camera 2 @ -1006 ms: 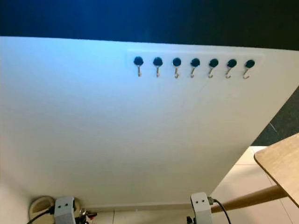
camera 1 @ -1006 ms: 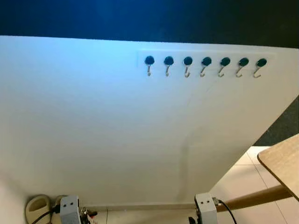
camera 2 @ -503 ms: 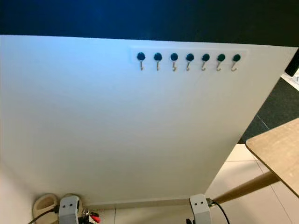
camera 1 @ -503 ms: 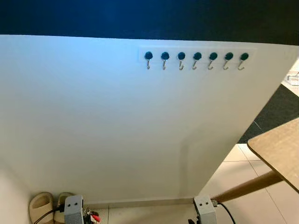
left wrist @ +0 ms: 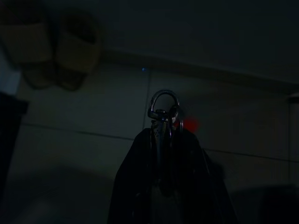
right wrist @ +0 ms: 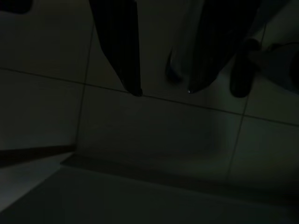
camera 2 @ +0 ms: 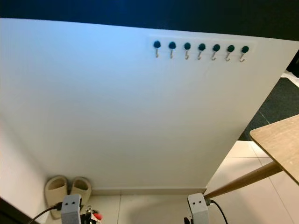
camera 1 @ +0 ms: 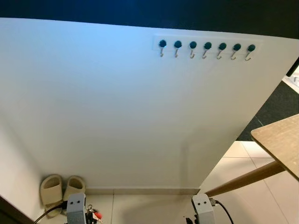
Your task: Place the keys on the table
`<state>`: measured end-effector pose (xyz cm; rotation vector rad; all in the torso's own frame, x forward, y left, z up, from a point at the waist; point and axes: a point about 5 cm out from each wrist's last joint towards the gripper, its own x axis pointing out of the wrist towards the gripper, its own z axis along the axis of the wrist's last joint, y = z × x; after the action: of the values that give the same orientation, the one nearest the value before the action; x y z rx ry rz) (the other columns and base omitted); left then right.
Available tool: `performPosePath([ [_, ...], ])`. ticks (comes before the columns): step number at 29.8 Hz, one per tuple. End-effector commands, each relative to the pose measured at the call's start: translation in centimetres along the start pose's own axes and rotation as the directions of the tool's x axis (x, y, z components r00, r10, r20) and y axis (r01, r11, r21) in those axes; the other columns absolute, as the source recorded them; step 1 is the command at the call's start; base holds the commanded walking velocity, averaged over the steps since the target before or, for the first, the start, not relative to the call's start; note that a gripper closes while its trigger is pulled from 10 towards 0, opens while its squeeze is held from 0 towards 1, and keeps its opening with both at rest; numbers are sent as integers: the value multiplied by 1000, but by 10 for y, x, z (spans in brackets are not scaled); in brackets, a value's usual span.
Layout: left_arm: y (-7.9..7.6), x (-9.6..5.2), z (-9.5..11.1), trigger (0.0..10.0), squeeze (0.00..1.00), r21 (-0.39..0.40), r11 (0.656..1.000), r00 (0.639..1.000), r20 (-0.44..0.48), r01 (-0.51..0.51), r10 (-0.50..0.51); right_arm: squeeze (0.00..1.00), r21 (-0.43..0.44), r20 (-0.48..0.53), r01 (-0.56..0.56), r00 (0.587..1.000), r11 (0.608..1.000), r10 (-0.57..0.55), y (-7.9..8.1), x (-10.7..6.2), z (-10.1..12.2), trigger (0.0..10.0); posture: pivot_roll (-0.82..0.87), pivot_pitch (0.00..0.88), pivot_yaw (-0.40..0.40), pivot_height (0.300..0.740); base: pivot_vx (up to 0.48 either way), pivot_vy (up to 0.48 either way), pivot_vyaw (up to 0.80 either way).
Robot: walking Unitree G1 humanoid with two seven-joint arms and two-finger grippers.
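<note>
Left wrist view, dark as it is, shows the left gripper [left wrist: 163,140] with its two black fingers pinched together on the keys [left wrist: 163,109], the metal ring and a red tag poking out past the tips above the tiled floor [left wrist: 93,154]. From the head camera the keys hang at seven o'clock, beside the left wrist. Over the last second the whole picture has shifted: the row of hooks [camera 1: 206,47] sits higher and smaller, and a pair of slippers [camera 1: 61,188] has come fully into sight, so the robot has backed away from the wall [camera 1: 117,107]. The table [camera 1: 280,142] lies at three o'clock, so a turn that way probably comes next. The right gripper [right wrist: 161,88] hangs idle, fingers apart.
</note>
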<state>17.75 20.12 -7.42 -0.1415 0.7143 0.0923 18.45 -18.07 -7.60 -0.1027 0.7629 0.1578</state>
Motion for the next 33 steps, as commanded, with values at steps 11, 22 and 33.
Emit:
performPosePath([
  [11,-2,0,1,10000,0,7,1000,999,16,30,-30,0,11,13,15,1000,1000,-15,-2,-1,0,10000,43,68,-25,740,-55,0,0],
  [22,-8,1,3,10000,0,56,997,998,30,45,-47,0,12,21,22,1000,1000,-23,-4,-1,2,10000,38,79,-26,740,0,-271,0],
  [33,-7,0,5,10000,0,81,996,997,67,24,-30,0,-6,45,8,999,1000,-8,-4,0,7,10000,40,80,-30,740,0,0,-101],
])
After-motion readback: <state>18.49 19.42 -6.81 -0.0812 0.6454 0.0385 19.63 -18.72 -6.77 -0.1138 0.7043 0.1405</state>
